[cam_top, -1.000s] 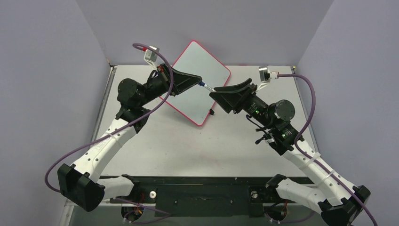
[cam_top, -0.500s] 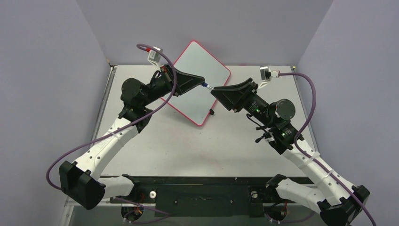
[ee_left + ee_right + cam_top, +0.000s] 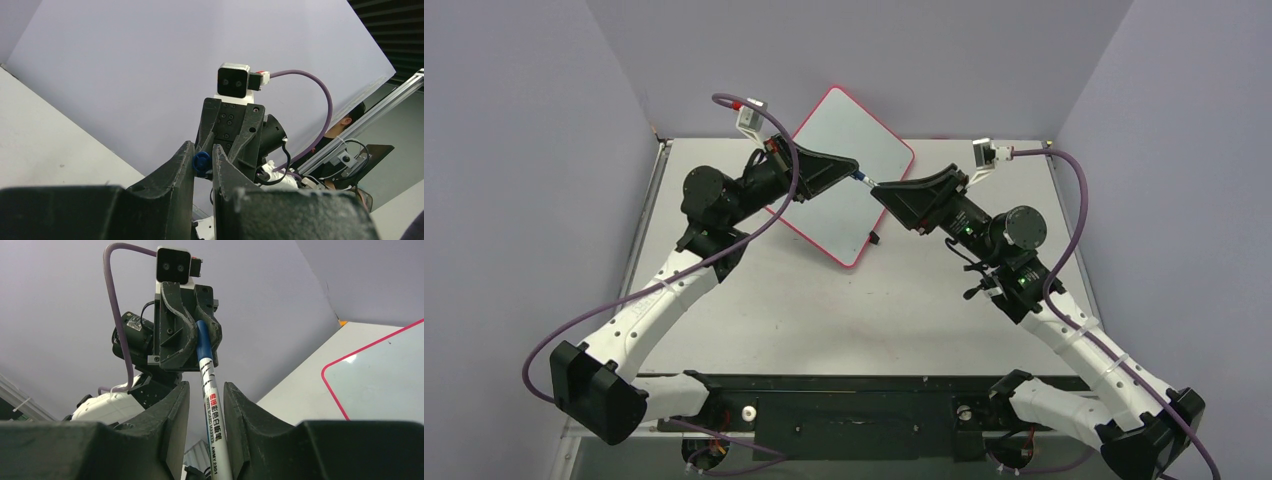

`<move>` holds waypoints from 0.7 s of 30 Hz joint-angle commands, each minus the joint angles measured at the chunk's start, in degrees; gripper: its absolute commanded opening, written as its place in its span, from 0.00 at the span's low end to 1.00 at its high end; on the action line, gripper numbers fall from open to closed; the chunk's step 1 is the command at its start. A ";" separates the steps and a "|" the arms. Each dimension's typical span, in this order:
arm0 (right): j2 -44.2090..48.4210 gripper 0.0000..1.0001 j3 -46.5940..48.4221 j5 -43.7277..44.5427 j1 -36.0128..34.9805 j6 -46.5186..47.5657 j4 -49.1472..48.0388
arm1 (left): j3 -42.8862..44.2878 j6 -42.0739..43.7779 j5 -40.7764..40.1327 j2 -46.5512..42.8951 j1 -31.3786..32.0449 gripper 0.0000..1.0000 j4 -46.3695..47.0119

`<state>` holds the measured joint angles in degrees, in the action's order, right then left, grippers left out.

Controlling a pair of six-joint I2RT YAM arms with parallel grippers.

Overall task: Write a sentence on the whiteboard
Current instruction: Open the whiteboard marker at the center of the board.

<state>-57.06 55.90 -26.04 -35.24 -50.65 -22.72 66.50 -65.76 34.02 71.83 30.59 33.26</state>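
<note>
Between right jaws, marker [image 3: 210, 390] printed 2301

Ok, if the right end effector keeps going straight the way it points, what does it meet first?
The left end effector, almost tip to tip with the right end effector. The marker runs between them, and the right wrist view shows the left one dead ahead.

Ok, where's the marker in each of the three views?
Top external: marker spans the gap between left tool and right tool, in front of the whiteboard.
Left wrist: only its blue end, between the left tool's fingers.
Right wrist: white barrel running up the centre into the left tool.
Shared landmark: the left tool, gripping the blue cap.
</note>
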 commanded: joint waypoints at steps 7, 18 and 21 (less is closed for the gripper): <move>-0.63 0.16 1.66 -1.06 0.11 -1.07 -5.43 | -0.78 2.07 -0.07 -0.60 1.31 0.00 1.11; -0.39 0.00 0.70 -1.14 0.26 -1.25 -5.99 | -1.13 3.66 -0.67 -0.49 1.32 0.00 -0.07; -0.32 0.00 0.50 -0.47 0.39 -1.01 -4.98 | -0.90 4.25 -0.83 -0.58 1.32 0.00 -0.66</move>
<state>-57.45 55.90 -26.83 -34.85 -51.70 -23.55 66.11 -65.54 32.38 71.68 30.98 33.69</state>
